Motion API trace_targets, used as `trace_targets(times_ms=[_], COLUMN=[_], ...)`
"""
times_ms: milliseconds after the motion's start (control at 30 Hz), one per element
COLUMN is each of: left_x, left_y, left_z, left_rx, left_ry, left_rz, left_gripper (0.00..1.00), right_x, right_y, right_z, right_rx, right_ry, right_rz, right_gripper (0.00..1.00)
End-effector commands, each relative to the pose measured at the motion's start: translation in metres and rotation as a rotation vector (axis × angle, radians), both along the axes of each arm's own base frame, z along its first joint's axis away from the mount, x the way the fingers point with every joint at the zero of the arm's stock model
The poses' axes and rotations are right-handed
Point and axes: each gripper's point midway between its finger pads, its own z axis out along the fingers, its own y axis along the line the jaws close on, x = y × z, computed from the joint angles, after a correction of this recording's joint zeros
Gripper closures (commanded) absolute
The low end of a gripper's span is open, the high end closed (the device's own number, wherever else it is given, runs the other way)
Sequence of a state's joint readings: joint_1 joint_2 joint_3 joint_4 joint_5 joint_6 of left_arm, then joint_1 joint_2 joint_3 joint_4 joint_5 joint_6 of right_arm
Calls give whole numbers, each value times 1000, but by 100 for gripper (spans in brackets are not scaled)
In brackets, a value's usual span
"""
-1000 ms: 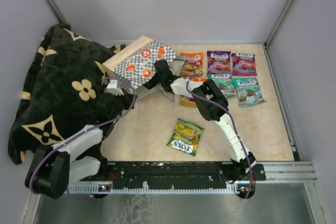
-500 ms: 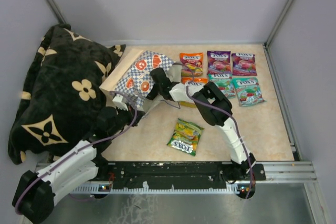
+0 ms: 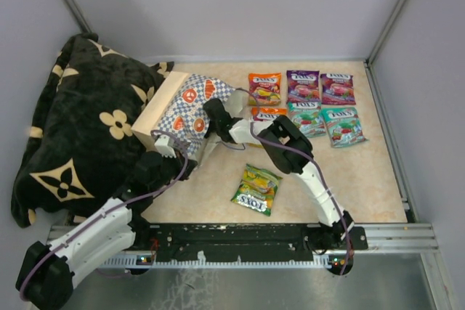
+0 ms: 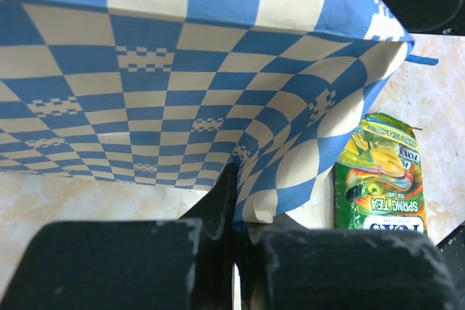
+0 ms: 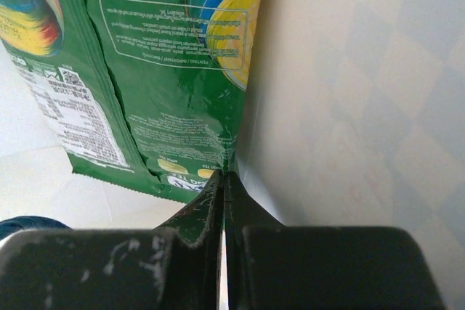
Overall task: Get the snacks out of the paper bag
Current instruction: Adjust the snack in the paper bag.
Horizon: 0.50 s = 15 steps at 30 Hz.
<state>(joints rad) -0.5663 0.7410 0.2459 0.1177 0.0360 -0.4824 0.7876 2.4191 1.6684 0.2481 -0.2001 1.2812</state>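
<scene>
The paper bag (image 3: 185,107) lies on its side on the surface (image 3: 363,179). Its long axis runs roughly left to right. The plain cream end is against the black blanket (image 3: 87,128), and the mouth faces right, toward the laid-out packets (image 3: 303,85). The upper face is blue-and-white check with orange-red rounds. My left pincer (image 4: 236,212) is clamped on the bag's checkered lower edge. My right pincer (image 5: 224,183) is inside the mouth, pinched shut on the corner of a green packet (image 5: 167,70). A green-yellow packet (image 3: 256,188) lies flat nearer my bases.
</scene>
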Motion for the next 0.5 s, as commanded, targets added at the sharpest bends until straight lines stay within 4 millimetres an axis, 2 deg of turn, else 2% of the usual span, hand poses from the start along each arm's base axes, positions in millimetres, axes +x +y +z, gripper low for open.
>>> trace_targets(times_ms=[0,200,467], left_x=[-5,7,18], left_y=[10,31,49], left_z=[-10,-5,-9], left_rx=[14,41,85], left_ry=[48,38,43], left_rz=[60,202,322], left_gripper=[100,100,100], right_x=[7,-36,-97], right_y=[-2,-49,-122], right_z=[63,78,69], right_rx=[43,-53,-260], right_ry=[-175,-209,-239], right_rz=[36,88,173], right_gripper=[100,100,100])
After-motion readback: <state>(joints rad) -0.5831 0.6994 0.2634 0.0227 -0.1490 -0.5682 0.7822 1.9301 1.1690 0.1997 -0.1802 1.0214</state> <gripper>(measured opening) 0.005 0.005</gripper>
